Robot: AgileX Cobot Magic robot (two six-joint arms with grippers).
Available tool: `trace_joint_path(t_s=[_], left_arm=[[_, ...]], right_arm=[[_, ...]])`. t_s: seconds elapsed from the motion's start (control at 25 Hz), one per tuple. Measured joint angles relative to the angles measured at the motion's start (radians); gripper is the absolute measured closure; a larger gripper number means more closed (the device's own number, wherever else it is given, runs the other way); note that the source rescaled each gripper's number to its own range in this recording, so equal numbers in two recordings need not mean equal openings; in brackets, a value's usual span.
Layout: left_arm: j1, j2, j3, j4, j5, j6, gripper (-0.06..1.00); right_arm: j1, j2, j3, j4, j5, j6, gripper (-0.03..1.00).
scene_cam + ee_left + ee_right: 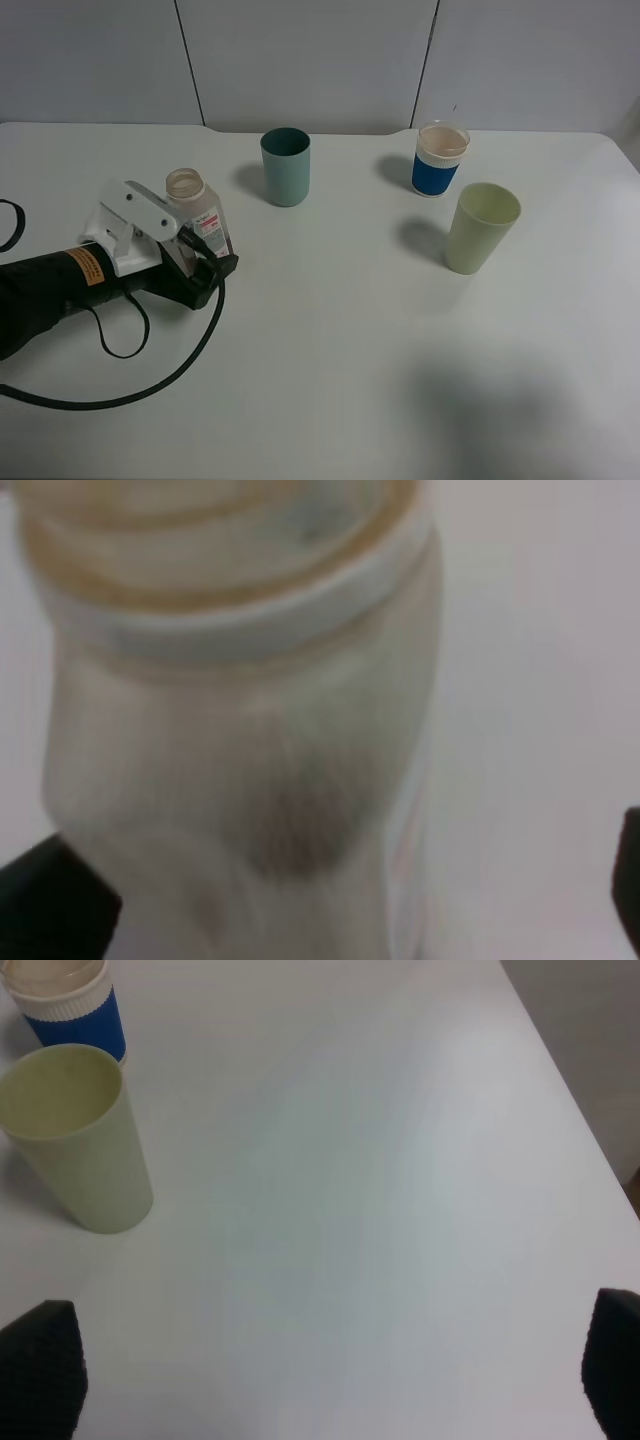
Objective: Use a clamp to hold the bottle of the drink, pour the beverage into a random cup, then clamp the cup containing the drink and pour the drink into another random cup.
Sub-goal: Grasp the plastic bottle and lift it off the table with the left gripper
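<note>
Jaws of the left clamp stand wide apart, released, with the bottle of the drink between them and not squeezed: in the left wrist view one black fingertip sits against the bottle's lower side, while the other shows only at the far edge, clear of the plastic. That arm lies low over the left part of the white table, its white jaw pieces just beside the bottle, and a black cable loops across the tabletop under it. The bottle stands upright and uncapped, its white label with red print turned toward the middle of the table; its wall is cloudy with a brownish smudge, and how much drink it holds I cannot tell. The right clamp is out of the high camera's sight; its own view shows two black tips far apart with only bare table between them, so it is released and holds nothing. Ahead of it the pale yellow-green tumbler stands upright on the right part of the table, its inside plain yellow-green as far as shows. Just behind it, nearer the back edge and not touching it, stands the blue-banded clear cup, its clear upper part pale tan. A dark teal tumbler stands upright near the back middle, well apart from the bottle and from both cups
</note>
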Motion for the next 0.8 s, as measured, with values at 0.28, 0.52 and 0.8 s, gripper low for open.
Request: trace_joint_path(t_s=[0.28, 0.52, 0.8], left_arm=[[0.000, 0.037, -0.037, 0.009, -0.015, 0.000, -0.06], [0.000, 0.059, -0.043, 0.016, -0.015, 0.000, -0.01], [0.000, 0.059, -0.043, 0.017, -0.022, 0.000, 0.90]], right_arm=[[0.000, 0.000, 0.000, 0.000, 0.000, 0.000, -0.02], [0.000, 0.000, 0.000, 0.000, 0.000, 0.000, -0.02], [0.000, 0.000, 0.000, 0.000, 0.000, 0.000, -0.02]])
